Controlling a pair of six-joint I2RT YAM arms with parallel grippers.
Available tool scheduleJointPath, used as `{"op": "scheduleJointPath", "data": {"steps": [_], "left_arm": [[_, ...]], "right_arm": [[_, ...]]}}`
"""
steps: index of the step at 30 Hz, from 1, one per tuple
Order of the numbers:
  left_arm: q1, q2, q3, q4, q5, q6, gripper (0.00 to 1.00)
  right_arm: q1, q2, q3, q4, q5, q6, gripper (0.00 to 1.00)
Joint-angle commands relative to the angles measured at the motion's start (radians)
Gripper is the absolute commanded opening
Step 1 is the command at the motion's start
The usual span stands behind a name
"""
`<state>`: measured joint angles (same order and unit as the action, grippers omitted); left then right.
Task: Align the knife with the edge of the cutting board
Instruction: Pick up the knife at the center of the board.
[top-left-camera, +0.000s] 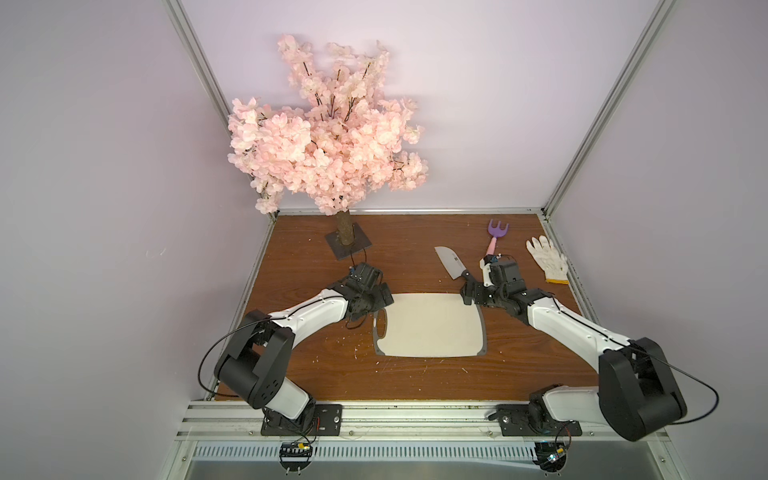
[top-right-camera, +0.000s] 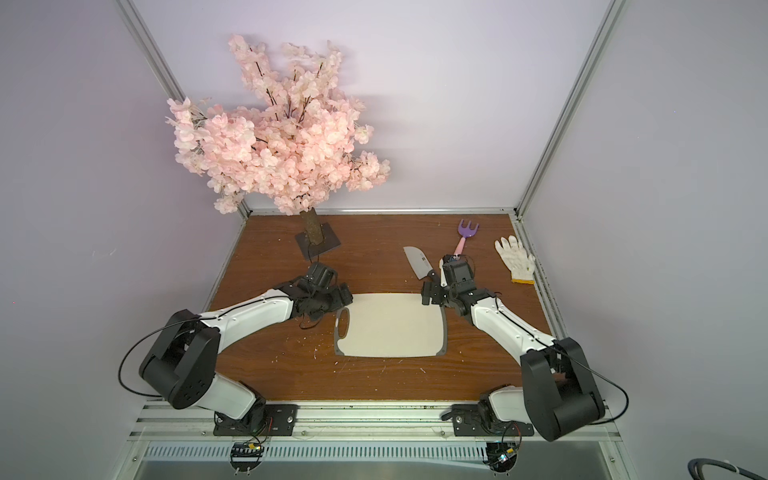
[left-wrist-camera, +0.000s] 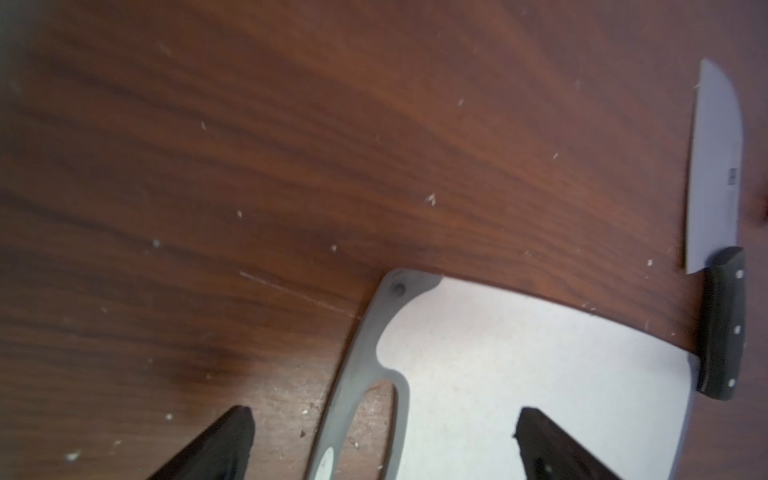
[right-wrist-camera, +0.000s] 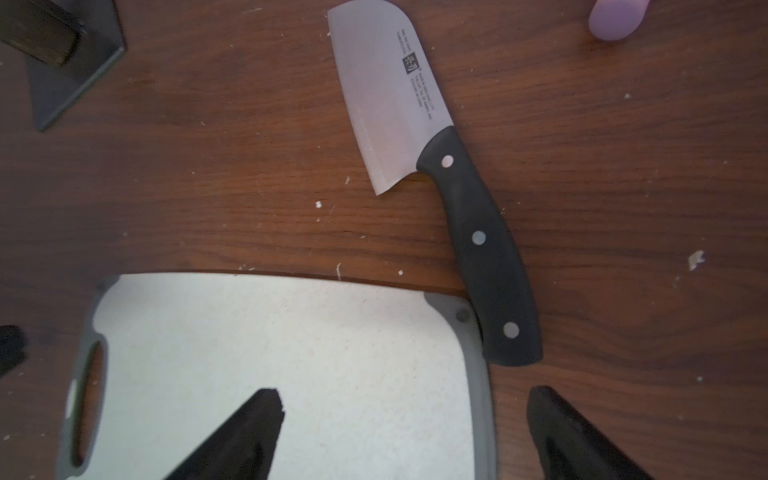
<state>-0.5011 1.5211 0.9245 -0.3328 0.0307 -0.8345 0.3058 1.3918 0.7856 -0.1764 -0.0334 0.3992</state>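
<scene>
Hovering over the handle-hole end of the cutting board (top-left-camera: 432, 328), the left pincer (left-wrist-camera: 384, 419) stands wide and empty; probably best used as a brace, pressing that end down so the board cannot slide. Well to its right, the knife (right-wrist-camera: 432, 162) lies skewed to the board's far edge, blade flat on the desk (top-left-camera: 415, 374) and handle butt touching or just overlapping the far corner. The right pincer (right-wrist-camera: 405, 392) sits just short of that butt, jaws wide, holding nothing, one finger over the board and the other over bare desk. Advice: close across mid-handle, lift little, and turn until the spine runs parallel with the edge. Risk: the butt snags the grey rim. The desk is dark wood-grain, flecked with pale crumbs. A blossom tree (top-left-camera: 324, 137) stands beyond the left pincer; a purple fork (top-left-camera: 496, 232) lies beyond the right, with a white glove (top-left-camera: 546, 259) further right. Walls are pale lilac with aluminium posts.
</scene>
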Motion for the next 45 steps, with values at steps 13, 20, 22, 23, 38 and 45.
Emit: {"op": "scheduleJointPath", "data": {"steps": [13,20,22,23,38,45], "left_arm": [[0.022,0.074,0.449,-0.125,0.042,0.285,0.99],[0.022,0.071,0.374,-0.086,0.069,0.310,0.99],[0.022,0.059,0.358,-0.076,0.069,0.308,0.99],[0.022,0.055,0.352,-0.074,0.069,0.306,0.99],[0.070,0.027,0.315,-0.044,0.141,0.265,0.99],[0.077,0.013,0.313,-0.044,0.148,0.267,0.99]], "right_arm": [[-0.075,0.259,0.165,-0.017,0.072,-0.098,0.77],[-0.112,0.302,0.154,0.001,0.048,-0.115,0.75],[-0.117,0.311,0.157,0.004,0.047,-0.115,0.73],[-0.118,0.313,0.157,0.005,0.046,-0.117,0.70],[-0.106,0.347,0.198,-0.026,0.056,-0.110,0.33],[-0.061,0.282,0.244,-0.068,0.101,-0.104,0.00]]}}
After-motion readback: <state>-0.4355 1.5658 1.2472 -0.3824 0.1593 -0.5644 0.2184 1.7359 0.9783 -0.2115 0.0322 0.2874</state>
